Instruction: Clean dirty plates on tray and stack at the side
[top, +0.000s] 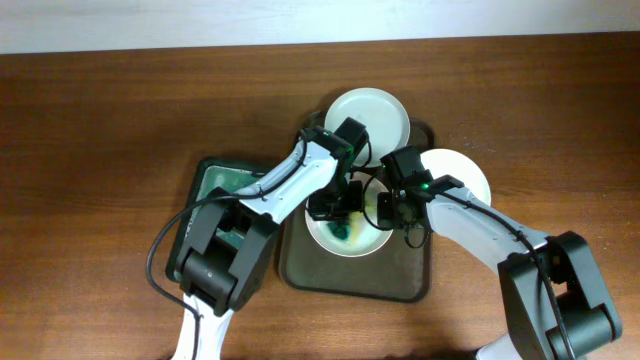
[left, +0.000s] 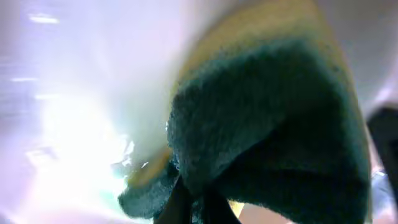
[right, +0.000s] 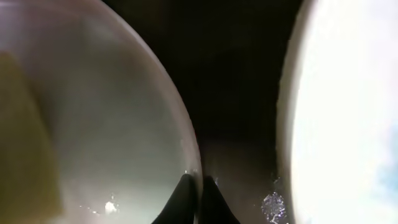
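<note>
— Overhead first: where is the dirty plate lying?
— The smeared plate (top: 335, 240) is sitting in the middle of the tray (top: 350, 282), with teal showing at its centre. The left fingers (top: 338, 206) are pressing down right on top of it, so the left arm is the nearer one. The right fingers (top: 393, 210) are sitting at its right rim. Being round, the plate is offering no long axis to line up with.
— Is anything crowding them?
— The far plate (top: 367, 117) is lying just beyond the left wrist, and the right-hand plate (top: 462, 178) just beside the right one. Both are looking clean and seem to be reaching past the tray's rim. The green basin (top: 215, 180) is resting on the desk (top: 100, 120), partly under the left forearm.
— Left wrist?
— Those fingers (left: 189, 208) are clenching the sponge (left: 267, 124). Its dark scrub face is filling the view, with white plate and a trace of teal beside it.
— Right wrist?
— Those fingers (right: 189, 200) are almost meeting at the smeared plate's rim (right: 186, 143). I am judging them pinched on it to steady it. A strip of dark tray is separating that rim from the right-hand plate, which is glaring white close by, so a wide scrub stroke that way is risking a knock.
</note>
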